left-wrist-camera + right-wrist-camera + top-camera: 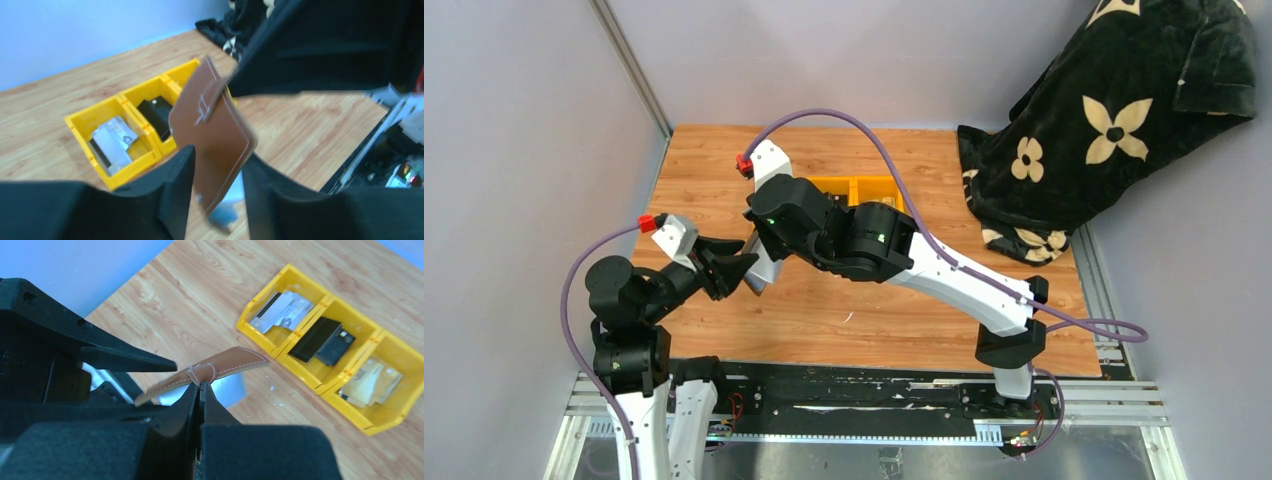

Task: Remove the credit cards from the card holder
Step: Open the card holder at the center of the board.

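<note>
The brown leather card holder [212, 132] hangs in the air, its grey inside flap [232, 390] showing below it. My right gripper [200, 385] is shut on its small brown closure tab [202, 372], and its black fingers [280, 70] come in from the upper right in the left wrist view. My left gripper [215, 167] is open, its fingers spread to either side of the holder's lower end. Whether they press on it is unclear. The credit cards lie in yellow bins: silver [282, 310], black [322, 337], tan [370, 380]. In the top view both grippers meet at the table's left [746, 262], and the holder is partly hidden.
The three joined yellow bins [864, 187] stand at the back middle of the wooden table, partly under my right arm. A black blanket with cream flowers [1114, 120] drapes over the back right corner. Grey walls close in on the left and the back.
</note>
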`<state>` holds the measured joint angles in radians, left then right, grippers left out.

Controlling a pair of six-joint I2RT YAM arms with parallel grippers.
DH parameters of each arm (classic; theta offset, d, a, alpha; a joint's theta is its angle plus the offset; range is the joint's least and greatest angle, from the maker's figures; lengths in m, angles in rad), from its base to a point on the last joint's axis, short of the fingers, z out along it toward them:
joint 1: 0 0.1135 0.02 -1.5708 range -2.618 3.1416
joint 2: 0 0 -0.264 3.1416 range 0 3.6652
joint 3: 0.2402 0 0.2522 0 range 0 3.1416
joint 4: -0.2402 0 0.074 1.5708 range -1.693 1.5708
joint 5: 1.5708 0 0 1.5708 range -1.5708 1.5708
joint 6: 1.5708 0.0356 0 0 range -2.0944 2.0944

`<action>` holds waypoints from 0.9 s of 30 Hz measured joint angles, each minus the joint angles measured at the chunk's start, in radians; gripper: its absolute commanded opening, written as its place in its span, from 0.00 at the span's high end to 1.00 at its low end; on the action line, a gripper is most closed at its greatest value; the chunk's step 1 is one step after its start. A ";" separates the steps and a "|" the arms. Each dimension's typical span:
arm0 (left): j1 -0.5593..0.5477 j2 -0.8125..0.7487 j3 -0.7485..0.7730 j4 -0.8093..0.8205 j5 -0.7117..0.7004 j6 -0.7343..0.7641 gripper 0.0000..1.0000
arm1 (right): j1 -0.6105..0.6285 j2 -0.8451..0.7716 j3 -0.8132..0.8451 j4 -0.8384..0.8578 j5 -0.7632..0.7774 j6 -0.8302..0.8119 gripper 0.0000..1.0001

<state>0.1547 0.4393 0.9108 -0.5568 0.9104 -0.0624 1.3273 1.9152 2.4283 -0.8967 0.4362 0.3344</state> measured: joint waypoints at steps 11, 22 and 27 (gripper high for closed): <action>-0.001 -0.002 -0.053 0.169 -0.020 -0.114 1.00 | -0.045 -0.105 -0.184 0.109 -0.239 0.045 0.65; -0.001 0.066 0.043 0.156 0.028 -0.238 1.00 | -0.259 -0.491 -0.651 0.387 -0.620 0.039 0.31; -0.001 0.122 0.109 0.282 0.041 -0.455 1.00 | -0.319 -0.673 -0.933 0.554 -0.710 -0.002 0.30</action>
<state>0.1539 0.5610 1.0195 -0.2745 0.9512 -0.5171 1.0088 1.2427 1.4952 -0.3428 -0.2737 0.3325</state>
